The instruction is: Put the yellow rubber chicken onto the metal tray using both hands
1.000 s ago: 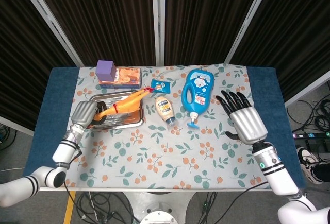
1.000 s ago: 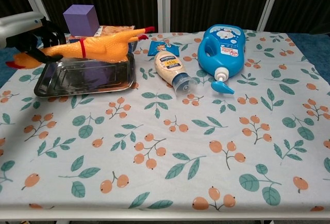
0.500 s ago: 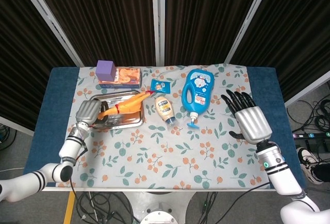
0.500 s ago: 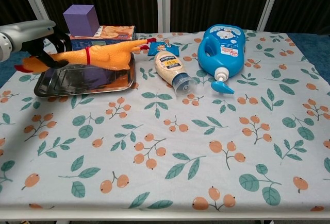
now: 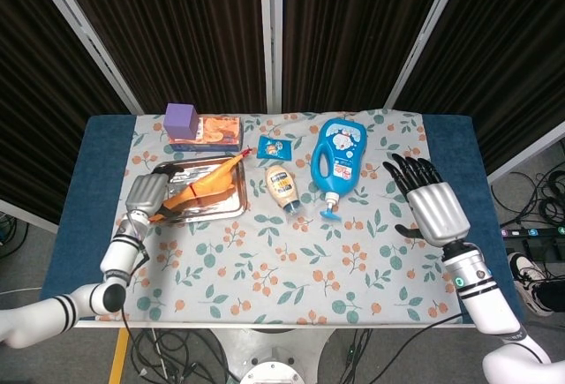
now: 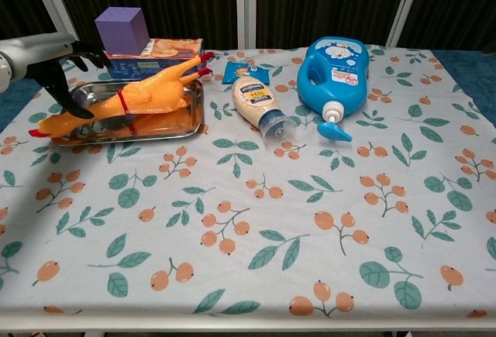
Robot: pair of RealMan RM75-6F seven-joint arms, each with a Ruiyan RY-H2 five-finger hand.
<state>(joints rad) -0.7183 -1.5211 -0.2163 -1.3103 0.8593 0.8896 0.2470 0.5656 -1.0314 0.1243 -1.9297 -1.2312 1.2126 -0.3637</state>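
Note:
The yellow rubber chicken (image 5: pixel 201 188) (image 6: pixel 143 97) lies slantwise in the metal tray (image 5: pixel 212 214) (image 6: pixel 139 133) at the table's back left. Its head hangs over the tray's front-left rim and its red feet point to the back right. My left hand (image 5: pixel 146 192) (image 6: pixel 39 50) hovers at the tray's left end with its fingers apart; one dark fingertip (image 6: pixel 75 108) is close beside the chicken's neck, and no grip shows. My right hand (image 5: pixel 433 207) is held flat and open above the table's right side, far from the tray; the chest view does not show it.
Behind the tray a purple cube (image 5: pixel 181 119) (image 6: pixel 122 29) sits on a snack box (image 5: pixel 216 130) (image 6: pixel 167 49). Right of the tray lie a small blue packet (image 5: pixel 275 146) (image 6: pixel 242 70), a mayonnaise bottle (image 5: pixel 282 187) (image 6: pixel 260 104) and a large blue bottle (image 5: pixel 338 161) (image 6: pixel 337 73).
The chicken has come down from above the tray and now lies in it. My left hand has let go of its neck and spread its fingers. My right hand has drifted slightly right.

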